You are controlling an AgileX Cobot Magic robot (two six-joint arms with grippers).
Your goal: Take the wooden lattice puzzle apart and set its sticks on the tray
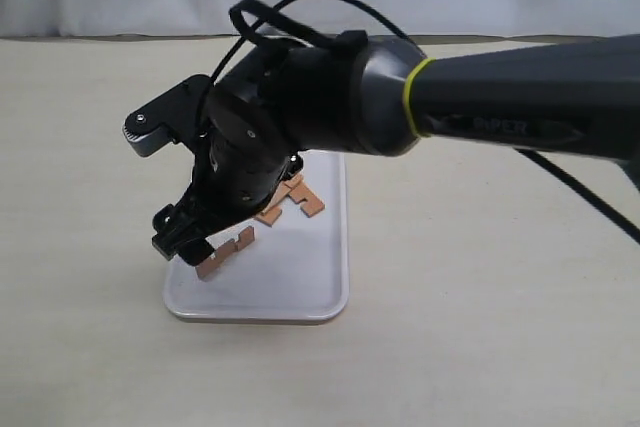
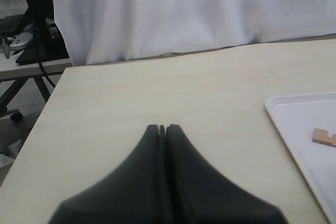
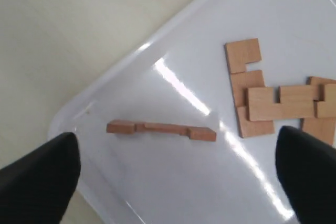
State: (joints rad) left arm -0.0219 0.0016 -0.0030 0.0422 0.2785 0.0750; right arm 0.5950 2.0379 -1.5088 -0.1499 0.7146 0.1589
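Worktop [image 1: 480, 297] is carrying the tray [image 1: 300, 297]. R hand [image 3: 176, 166] is hanging over the tray, fingers spread wide, gripping nothing. L hand [image 2: 163, 128] is sitting clenched and empty above bare worktop, tray off to one side. Lattice puzzle [image 3: 278, 103], slats apart and overlapping, is lying on the tray just beyond R hand. One loose stick [image 3: 160, 128] is lying below R hand's finger gap.

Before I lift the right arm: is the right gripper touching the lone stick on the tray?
Apart. Right wrist view: right gripper open, bare tray showing between each finger and the lone stick.
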